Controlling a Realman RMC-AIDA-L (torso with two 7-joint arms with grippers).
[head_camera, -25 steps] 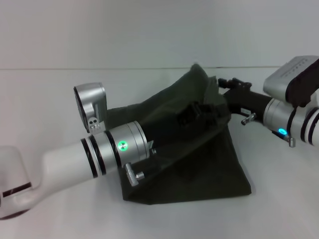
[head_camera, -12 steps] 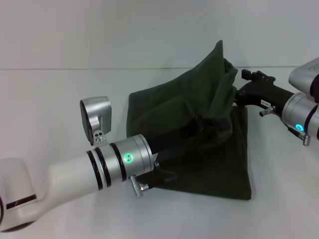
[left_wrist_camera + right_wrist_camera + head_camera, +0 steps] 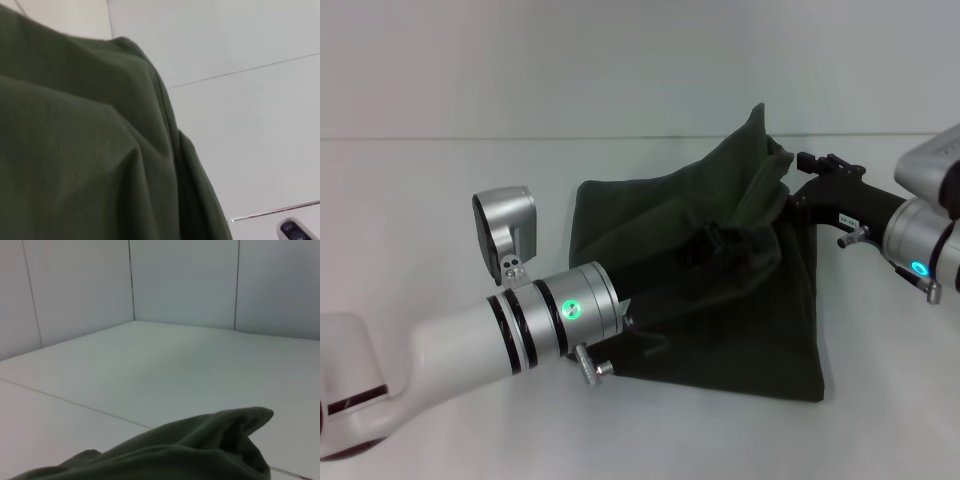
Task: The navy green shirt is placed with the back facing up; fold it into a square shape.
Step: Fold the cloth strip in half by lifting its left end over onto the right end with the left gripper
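The right gripper drifted slightly sideways since earlier. Left gripper (image 3: pixel 705 243) clamps the lifted navy green shirt (image 3: pixel 740 310) fold.

- The place looked like a bare robot test cell or lab, not a home.
- A plain white tabletop (image 3: pixel 440 230) carried the work, with no furnishings on it.
- Smooth pale wall panels (image 3: pixel 180 280) with thin dark seams met at a corner behind it.

Fingertips of left gripper (image 3: pixel 705 245) and right gripper (image 3: pixel 790 195) buried in navy green shirt (image 3: pixel 720 300) folds; left jaws shut, right jaws open.
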